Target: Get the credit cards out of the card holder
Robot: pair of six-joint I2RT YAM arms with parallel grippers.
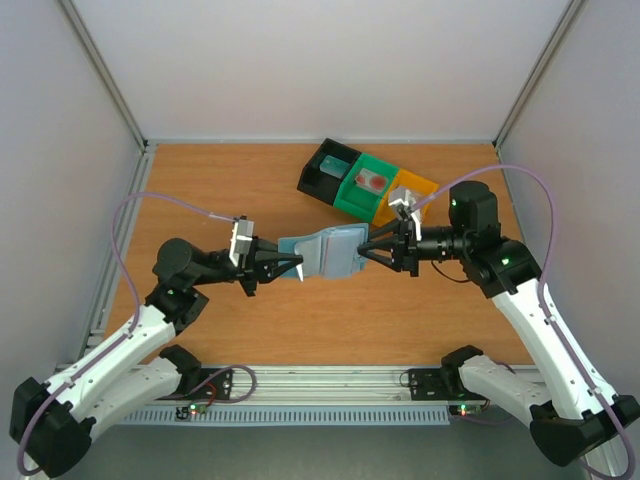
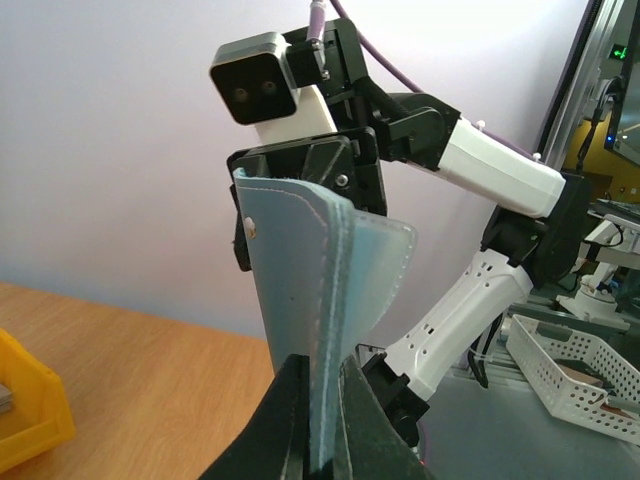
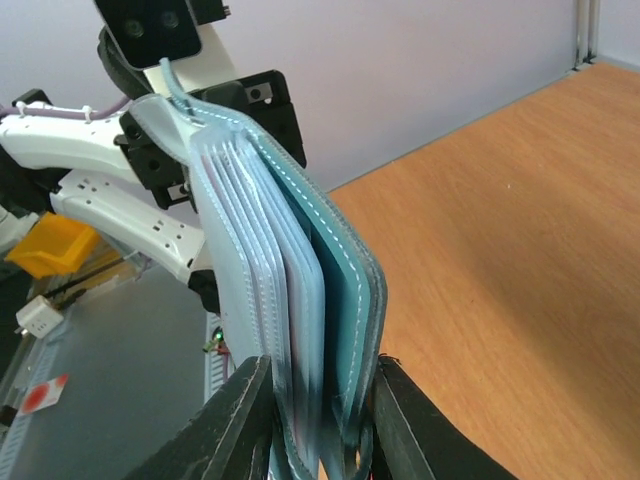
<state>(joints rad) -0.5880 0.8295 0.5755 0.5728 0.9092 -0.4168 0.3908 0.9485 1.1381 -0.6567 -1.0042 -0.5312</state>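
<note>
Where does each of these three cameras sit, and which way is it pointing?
Top: above and behind, looking down at the table; left arm and right arm show, left gripper pinching the holder and right gripper part open around its end.
Left wrist: on the left arm, looking along its fingers at the right arm.
Right wrist: mirrored, its fingers below, left arm beyond.
All three share the holder.
</note>
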